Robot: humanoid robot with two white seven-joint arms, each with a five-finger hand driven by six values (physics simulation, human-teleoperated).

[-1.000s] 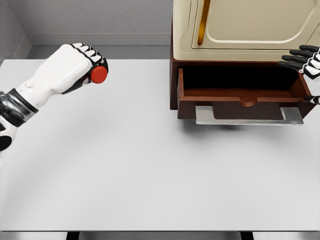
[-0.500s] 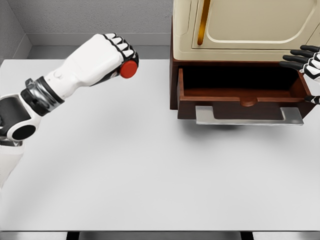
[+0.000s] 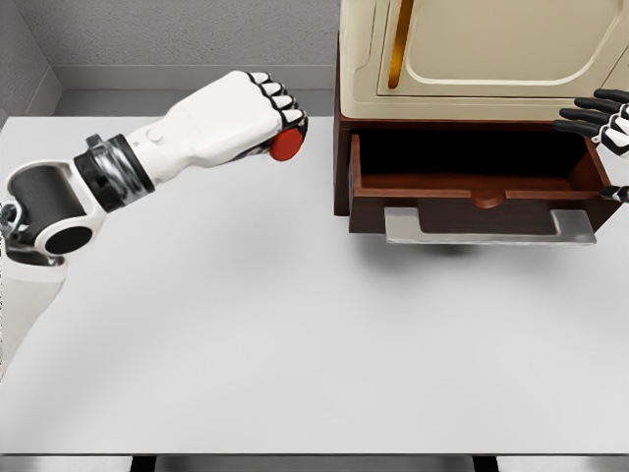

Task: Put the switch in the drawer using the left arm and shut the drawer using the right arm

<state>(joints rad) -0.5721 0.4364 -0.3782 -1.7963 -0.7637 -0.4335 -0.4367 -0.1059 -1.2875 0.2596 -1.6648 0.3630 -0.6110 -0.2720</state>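
Observation:
My left hand (image 3: 263, 116) is curled around the switch (image 3: 286, 146), whose round red end sticks out below the knuckles. It hovers above the white table (image 3: 246, 324), a short way left of the open brown drawer (image 3: 472, 185). The drawer is pulled out of the cabinet's base and has a grey metal handle (image 3: 488, 229) along its front; its inside looks empty. My right hand (image 3: 601, 116) shows at the right edge, beside the drawer's right end, fingers spread and holding nothing.
A cream cabinet (image 3: 482, 49) with a brown base stands at the back right, above the drawer. A grey wall (image 3: 177, 39) runs behind the table.
My left arm has carried the switch to the right and slightly down, from the table's far left toward the drawer. The right hand has barely moved.

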